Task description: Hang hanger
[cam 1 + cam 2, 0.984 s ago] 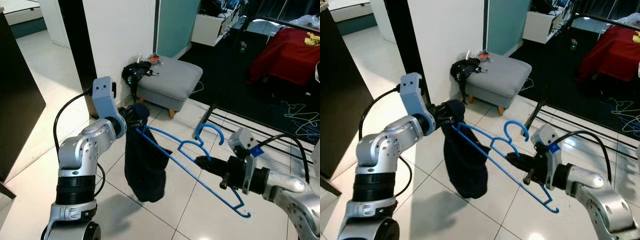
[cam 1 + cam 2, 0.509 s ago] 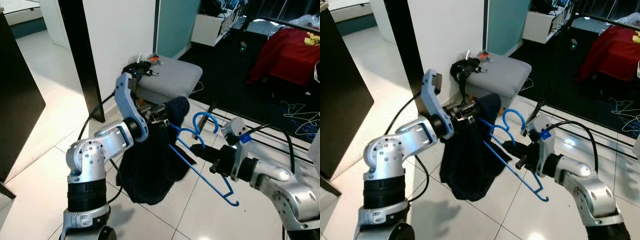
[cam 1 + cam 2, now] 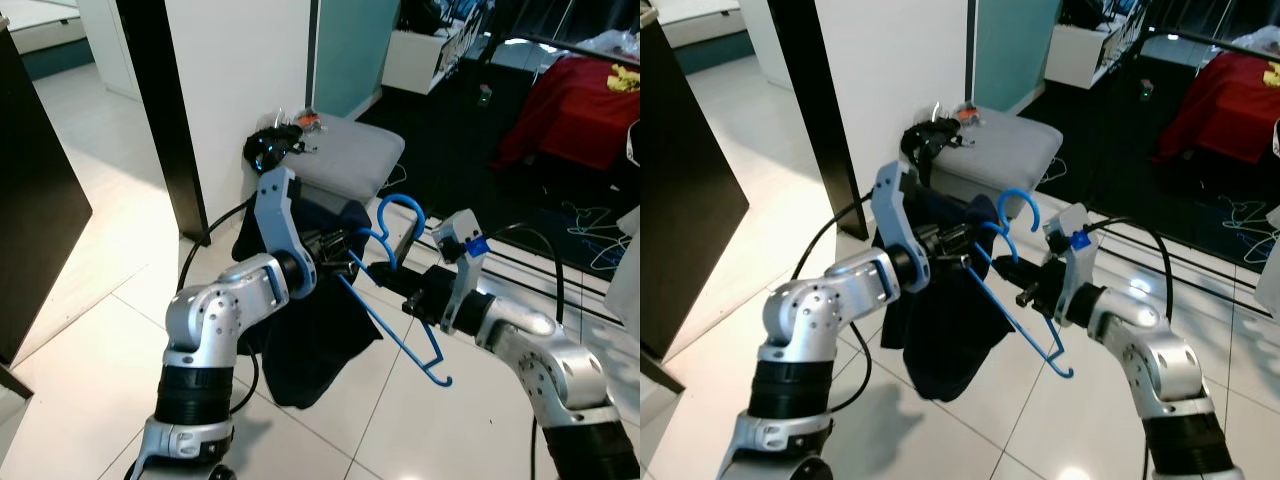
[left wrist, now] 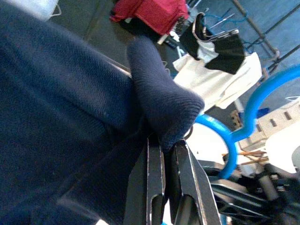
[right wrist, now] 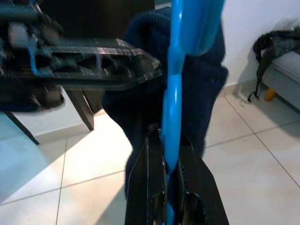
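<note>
The right gripper point(image 5: 171, 164) is clamped on the blue hanger point(image 3: 400, 300), which is held in the air above the white tiled floor point(image 3: 90, 270), its hook at twelve o'clock and its long bar slanting down toward five o'clock. The left gripper point(image 4: 166, 154), at nine o'clock of the hanger, pinches a fold of the dark navy garment point(image 3: 310, 340), which drapes over the hanger's near end and hangs down. A grey footstool point(image 3: 345, 160) stands beyond at twelve o'clock.
</note>
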Controlling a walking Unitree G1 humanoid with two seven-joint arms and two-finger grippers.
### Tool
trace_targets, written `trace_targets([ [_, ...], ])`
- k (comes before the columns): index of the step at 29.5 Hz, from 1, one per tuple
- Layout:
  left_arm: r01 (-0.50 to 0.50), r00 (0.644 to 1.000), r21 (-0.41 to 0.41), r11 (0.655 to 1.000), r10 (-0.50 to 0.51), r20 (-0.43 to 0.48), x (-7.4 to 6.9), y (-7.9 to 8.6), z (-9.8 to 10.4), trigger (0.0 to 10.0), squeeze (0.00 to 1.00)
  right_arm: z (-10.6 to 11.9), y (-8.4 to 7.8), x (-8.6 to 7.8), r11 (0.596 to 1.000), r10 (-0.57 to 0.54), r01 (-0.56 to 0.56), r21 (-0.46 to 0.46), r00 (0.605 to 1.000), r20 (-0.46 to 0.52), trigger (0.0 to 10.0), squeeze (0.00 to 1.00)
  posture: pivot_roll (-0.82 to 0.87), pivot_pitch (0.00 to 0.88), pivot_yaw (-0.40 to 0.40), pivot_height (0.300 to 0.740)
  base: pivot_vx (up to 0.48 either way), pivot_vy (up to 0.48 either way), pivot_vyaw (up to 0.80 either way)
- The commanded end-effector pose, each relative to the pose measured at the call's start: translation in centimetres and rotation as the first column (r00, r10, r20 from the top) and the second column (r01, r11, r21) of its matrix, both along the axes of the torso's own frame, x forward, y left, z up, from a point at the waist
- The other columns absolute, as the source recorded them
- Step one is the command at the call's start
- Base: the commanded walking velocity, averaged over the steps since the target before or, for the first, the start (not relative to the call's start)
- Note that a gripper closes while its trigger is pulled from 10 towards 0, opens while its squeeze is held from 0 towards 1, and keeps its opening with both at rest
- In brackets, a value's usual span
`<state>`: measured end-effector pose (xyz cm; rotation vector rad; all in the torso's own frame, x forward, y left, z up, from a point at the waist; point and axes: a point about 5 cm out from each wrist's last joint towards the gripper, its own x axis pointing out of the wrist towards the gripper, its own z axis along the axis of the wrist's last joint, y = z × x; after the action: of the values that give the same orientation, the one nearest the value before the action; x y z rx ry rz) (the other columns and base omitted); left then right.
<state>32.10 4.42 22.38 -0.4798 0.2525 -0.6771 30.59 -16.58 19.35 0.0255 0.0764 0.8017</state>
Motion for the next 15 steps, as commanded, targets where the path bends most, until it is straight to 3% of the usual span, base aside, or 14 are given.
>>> trace_targets([
  [1,0.078,0.993,-0.024,0.997,-0.079,-0.083,-0.7,-2.7,-1.3,10.0,0.00,3.5,1.7,0.0,0.991,0.087,-0.104,0.088,0.980,0.181,10.0,0.00,0.01,0.075,-0.024,0.740,0.000,0.000,0.00],
  [2,0.095,0.991,-0.115,0.989,-0.105,-0.079,-0.8,-3.1,-0.5,10.0,0.00,3.8,2.0,0.2,0.988,0.090,-0.113,0.109,0.976,0.197,10.0,0.00,0.01,0.073,-0.023,0.740,0.000,0.000,0.00],
  [3,0.129,0.987,-0.196,0.972,-0.146,-0.071,-1.0,-3.3,0.2,10.0,0.27,4.0,2.2,0.4,0.986,0.089,-0.116,0.122,0.974,0.207,10.0,0.00,0.01,0.072,-0.022,0.740,0.000,0.000,0.00],
  [4,0.129,0.987,-0.196,0.972,-0.146,-0.071,-1.0,-3.3,0.2,10.0,0.27,4.0,2.2,0.4,0.986,0.089,-0.116,0.122,0.974,0.207,10.0,0.00,0.01,0.072,-0.022,0.740,0.000,0.000,0.00],
  [5,0.190,0.978,-0.284,0.940,-0.206,-0.031,-1.4,-3.5,1.3,10.0,1.00,4.1,2.5,0.5,0.982,0.095,-0.127,0.139,0.971,0.219,10.0,0.00,0.01,0.071,-0.022,0.740,0.000,0.000,0.00],
  [10,0.222,0.973,-0.320,0.921,-0.228,0.017,-1.6,-3.3,2.1,10.0,1.00,4.3,2.6,0.5,0.979,0.100,-0.137,0.151,0.968,0.230,10.0,0.00,0.01,0.068,-0.019,0.740,0.000,0.000,0.00],
  [15,0.212,0.977,-0.364,0.907,-0.188,0.100,-1.0,-1.0,3.6,10.0,1.00,4.7,2.2,0.6,0.974,0.100,-0.147,0.174,0.963,0.251,10.0,0.00,0.02,0.063,-0.020,0.740,0.000,0.000,0.00],
])
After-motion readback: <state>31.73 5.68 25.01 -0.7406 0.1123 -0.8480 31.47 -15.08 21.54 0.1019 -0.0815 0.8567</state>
